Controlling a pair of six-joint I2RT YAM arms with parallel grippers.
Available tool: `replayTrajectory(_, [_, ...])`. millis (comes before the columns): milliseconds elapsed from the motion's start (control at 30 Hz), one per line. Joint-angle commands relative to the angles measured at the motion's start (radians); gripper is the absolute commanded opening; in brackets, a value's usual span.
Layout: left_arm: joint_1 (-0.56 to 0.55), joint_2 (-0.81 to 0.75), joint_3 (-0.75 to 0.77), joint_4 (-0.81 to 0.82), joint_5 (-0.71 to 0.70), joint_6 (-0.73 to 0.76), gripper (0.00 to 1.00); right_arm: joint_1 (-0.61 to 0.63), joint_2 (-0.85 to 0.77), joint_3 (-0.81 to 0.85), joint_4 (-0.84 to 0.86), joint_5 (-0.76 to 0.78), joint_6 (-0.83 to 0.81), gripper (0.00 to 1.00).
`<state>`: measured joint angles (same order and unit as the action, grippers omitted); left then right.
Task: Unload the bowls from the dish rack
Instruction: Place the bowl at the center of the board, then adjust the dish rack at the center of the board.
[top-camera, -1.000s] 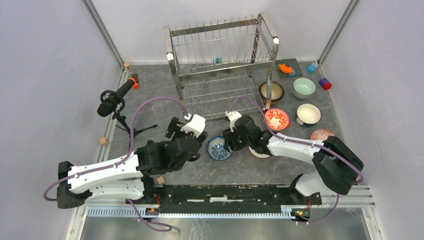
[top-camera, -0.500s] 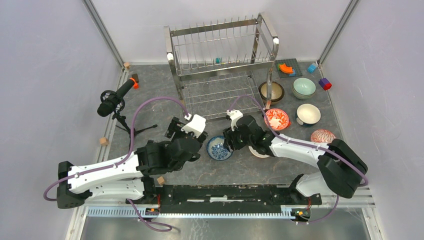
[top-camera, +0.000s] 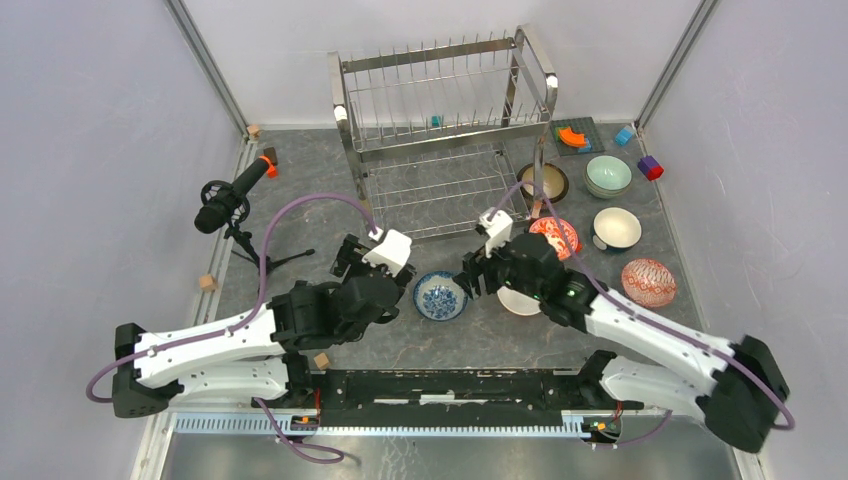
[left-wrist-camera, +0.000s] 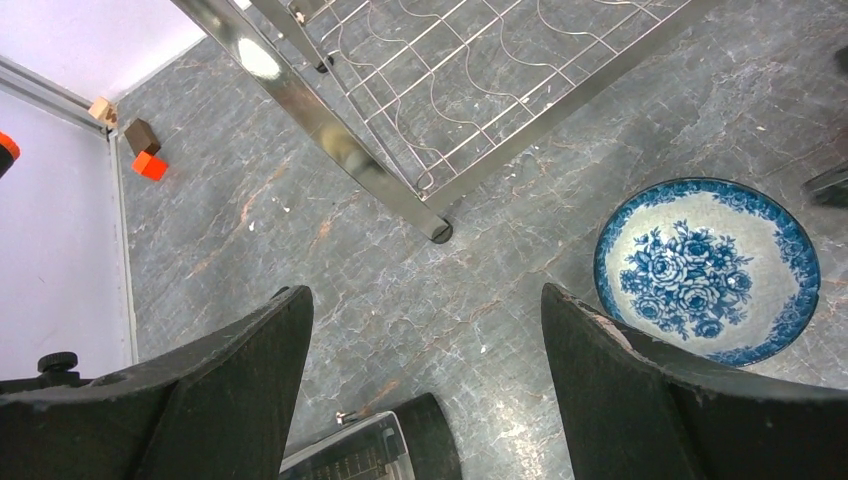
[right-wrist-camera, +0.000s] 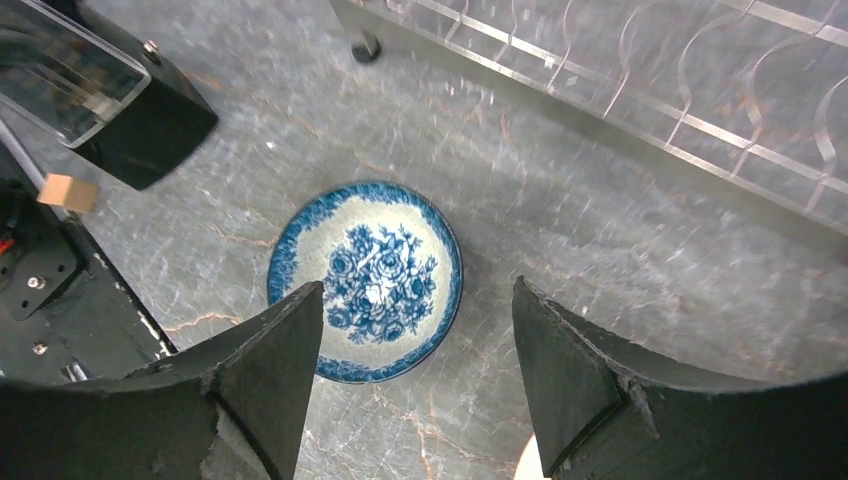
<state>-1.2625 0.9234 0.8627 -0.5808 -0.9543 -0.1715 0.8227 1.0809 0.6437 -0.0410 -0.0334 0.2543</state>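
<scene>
The blue-and-white bowl (top-camera: 440, 296) sits upright on the table in front of the dish rack (top-camera: 440, 130). My left gripper (top-camera: 375, 262) is open and empty just left of it; the bowl (left-wrist-camera: 708, 270) shows beside my right finger and a rack leg (left-wrist-camera: 330, 120) ahead. My right gripper (top-camera: 470, 278) is open and empty just right of the bowl, above the table; the bowl (right-wrist-camera: 365, 280) lies by its left finger. The rack's tiers show no bowls. Brown-gold (top-camera: 545, 182), pale green (top-camera: 608, 175), cream white (top-camera: 617, 228) and two red-patterned bowls (top-camera: 553, 238) (top-camera: 648, 282) stand on the right.
A white dish (top-camera: 518, 300) lies partly under my right arm. A microphone on a tripod (top-camera: 232, 195) stands at the left. An orange piece on a dark mat (top-camera: 572, 136), coloured blocks (top-camera: 650, 167) and wooden blocks (top-camera: 207, 283) lie about. A teal block (top-camera: 436, 121) shows in the rack.
My right arm has swung its elbow out to the right and raised the gripper beside the blue-and-white bowl. The right red-patterned bowl is now uncovered. The left arm has not moved.
</scene>
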Motion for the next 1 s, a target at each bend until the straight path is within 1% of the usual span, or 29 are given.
replayTrajectory(0, [0.003, -0.020, 0.012, 0.011, 0.006, 0.017, 0.90, 0.005, -0.187, -0.038, 0.002, 0.027, -0.092, 0.74])
replayTrajectory(33, [0.002, -0.021, 0.012, 0.010, 0.006, 0.017, 0.90, 0.006, -0.227, -0.050, 0.004, 0.027, -0.101, 0.74])
replayTrajectory(167, [0.003, -0.024, 0.007, 0.018, 0.003, 0.020, 0.90, 0.006, -0.403, -0.111, 0.013, 0.127, -0.129, 0.74])
replayTrajectory(300, [0.003, -0.027, 0.003, 0.025, -0.044, 0.021, 0.90, 0.006, -0.563, -0.201, 0.028, 0.323, -0.133, 0.75])
replayTrajectory(400, [0.004, -0.038, -0.009, 0.036, -0.103, 0.015, 0.89, 0.007, -0.609, -0.210, -0.018, 0.415, -0.130, 0.76])
replayTrajectory(467, [0.021, -0.042, -0.019, 0.049, -0.135, 0.001, 0.88, 0.005, -0.594, -0.207, -0.043, 0.521, -0.104, 0.76])
replayTrajectory(500, [0.047, -0.039, -0.018, 0.050, -0.134, -0.015, 0.87, 0.006, -0.574, -0.199, -0.048, 0.548, -0.100, 0.76])
replayTrajectory(567, [0.125, -0.020, 0.001, 0.024, -0.085, -0.082, 0.86, 0.005, -0.545, -0.182, -0.039, 0.551, -0.086, 0.76])
replayTrajectory(667, [0.264, 0.027, 0.030, 0.003, 0.030, -0.163, 0.86, 0.006, -0.531, -0.189, 0.021, 0.500, -0.063, 0.76])
replayTrajectory(733, [0.324, 0.077, 0.052, -0.009, 0.059, -0.213, 0.86, 0.006, -0.535, -0.202, 0.047, 0.479, -0.051, 0.76])
replayTrajectory(867, [0.415, 0.174, 0.100, -0.015, 0.119, -0.276, 0.84, 0.006, -0.562, -0.238, 0.086, 0.448, -0.031, 0.77])
replayTrajectory(967, [0.440, 0.216, 0.113, 0.036, 0.144, -0.276, 0.83, 0.006, -0.611, -0.279, 0.122, 0.409, -0.021, 0.78])
